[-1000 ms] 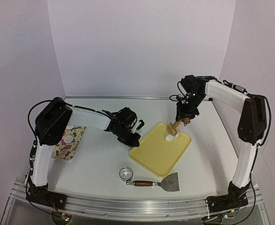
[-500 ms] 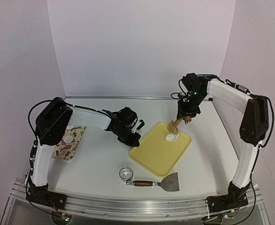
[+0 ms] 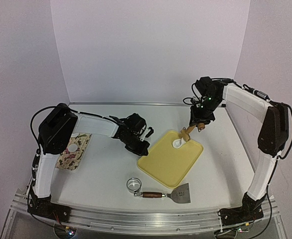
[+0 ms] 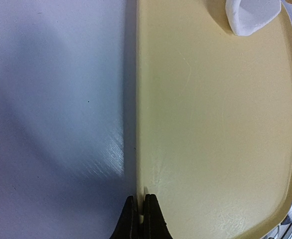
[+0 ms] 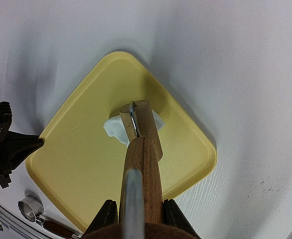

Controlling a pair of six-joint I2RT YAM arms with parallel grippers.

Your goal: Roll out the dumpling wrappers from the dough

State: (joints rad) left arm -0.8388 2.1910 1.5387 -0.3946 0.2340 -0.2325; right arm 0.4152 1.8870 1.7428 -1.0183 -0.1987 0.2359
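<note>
A white lump of dough [image 3: 178,143] lies near the far corner of the yellow tray [image 3: 168,162]. My right gripper [image 3: 199,121] is shut on the handle of a wooden roller [image 3: 187,133], whose head rests on the dough. In the right wrist view the roller [image 5: 142,149] hides the middle of the dough [image 5: 115,129], and my right gripper [image 5: 141,219] clamps its handle. My left gripper [image 3: 140,147] is shut on the tray's left rim; the left wrist view shows my left gripper [image 4: 141,211] pinching that rim [image 4: 140,124], with the dough [image 4: 248,17] curled at the top. A white round disc [image 3: 73,148] lies on a patterned mat [image 3: 75,157].
A shiny metal ring cutter [image 3: 133,184] sits near the front, left of a metal scraper [image 3: 181,193] with a wooden handle. The patterned mat lies at the left by the left arm's base. White walls close the back and sides.
My right gripper has shifted slightly up and to the right, and the roller's head has moved a little to the right, with the dough showing more to its left. My left gripper has stayed put.
</note>
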